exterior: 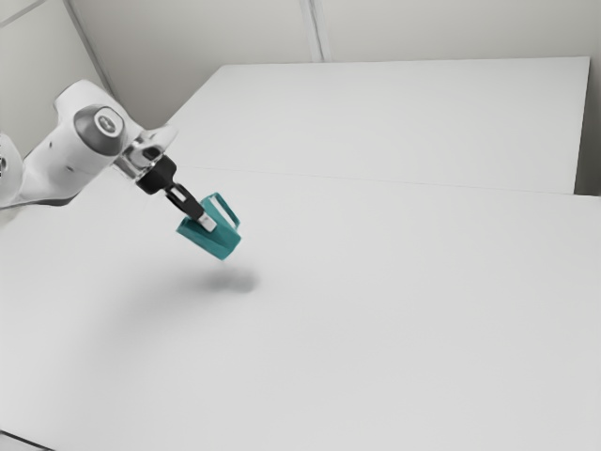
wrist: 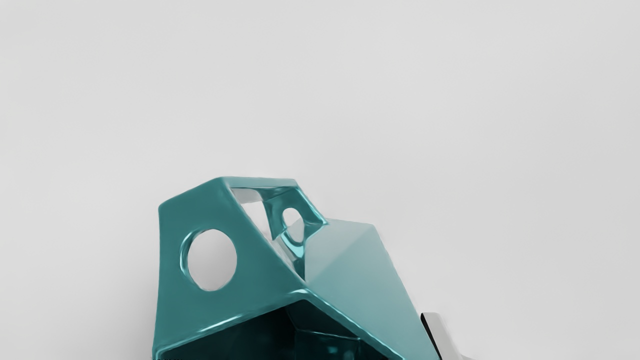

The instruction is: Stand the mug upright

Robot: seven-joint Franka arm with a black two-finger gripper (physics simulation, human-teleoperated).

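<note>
Jaws closed on the teal, faceted, glossy mug (exterior: pixel 218 244), that is what your black two-finger gripper (exterior: pixel 206 222) has, its fingers kept apart by the mug's body; the exact gap you cannot tell, since the far finger is hidden. You have the mug in the air, tilted, its base slanting down toward the exterior view's right and its angular handle (exterior: pixel 228 211) on the upper side. In the wrist view you see its dark hollow facing your hand, a round hole through one flat teal face, and a pale grey fingertip (wrist: pixel 444 337) beside the outer wall. Below it, you get a soft grey shadow (exterior: pixel 233 280) on the smooth white table (exterior: pixel 376 329), apart from the mug. Your white and grey arm (exterior: pixel 84 141) reaches in from the exterior view's left
</note>
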